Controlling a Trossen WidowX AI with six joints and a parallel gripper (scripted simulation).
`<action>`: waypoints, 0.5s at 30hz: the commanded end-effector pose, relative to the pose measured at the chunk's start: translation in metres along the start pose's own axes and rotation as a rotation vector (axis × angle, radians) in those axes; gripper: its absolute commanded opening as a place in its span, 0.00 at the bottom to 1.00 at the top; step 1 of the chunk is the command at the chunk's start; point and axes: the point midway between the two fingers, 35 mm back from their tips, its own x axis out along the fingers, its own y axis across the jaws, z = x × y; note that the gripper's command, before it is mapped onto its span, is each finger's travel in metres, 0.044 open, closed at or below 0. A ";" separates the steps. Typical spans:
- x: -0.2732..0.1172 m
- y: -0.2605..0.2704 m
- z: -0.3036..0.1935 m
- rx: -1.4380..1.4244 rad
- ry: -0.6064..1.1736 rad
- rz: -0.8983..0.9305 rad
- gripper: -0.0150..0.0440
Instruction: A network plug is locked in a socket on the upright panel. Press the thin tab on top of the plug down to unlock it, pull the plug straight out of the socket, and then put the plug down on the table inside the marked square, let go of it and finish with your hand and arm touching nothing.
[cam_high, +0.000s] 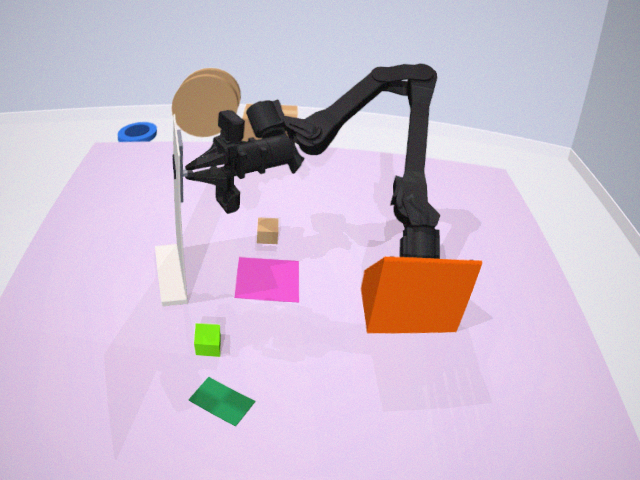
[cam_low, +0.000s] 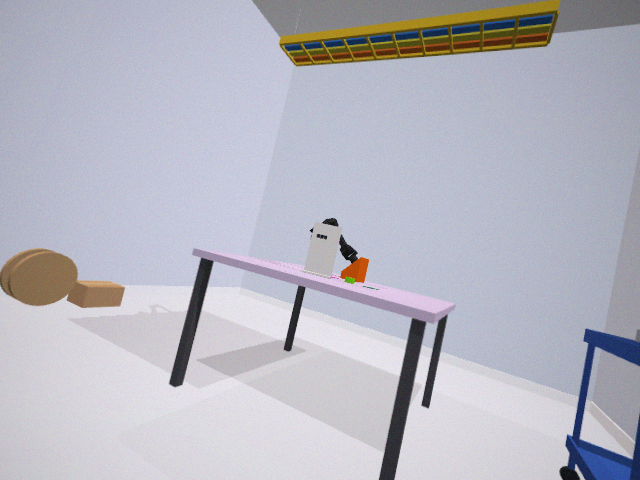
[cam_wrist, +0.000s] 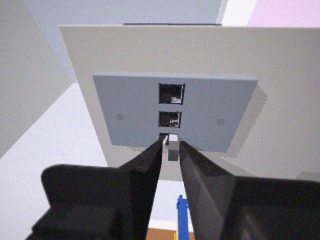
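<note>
Through the wrist view I see my gripper's dark, tapered fingers nearly together, their tips on either side of the small grey rectangular plug (cam_wrist: 173, 148); I can't tell from here whether they touch it. The plug sits in the nearest of three square black sockets on the flat blue-grey rectangular plate (cam_wrist: 140, 110), the other two lying beyond the jaws in line with it. Behind that plate spreads the beige flat panel (cam_wrist: 285, 100), and a blue post (cam_wrist: 183, 220) shows between my fingers.

colours at the socket panel
white panel (cam_high: 177, 217) (cam_low: 323, 253) (cam_wrist: 135, 50), grey-blue plate (cam_high: 180, 180) (cam_wrist: 137, 105); at its six o'clock, a grey plug (cam_wrist: 173, 148) between black fingertips.
</note>
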 end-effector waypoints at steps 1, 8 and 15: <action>0.000 -0.001 0.001 0.004 -0.003 -0.003 0.33; 0.000 -0.001 0.001 0.004 -0.003 -0.003 0.25; -0.002 -0.001 0.000 0.004 -0.003 -0.003 0.25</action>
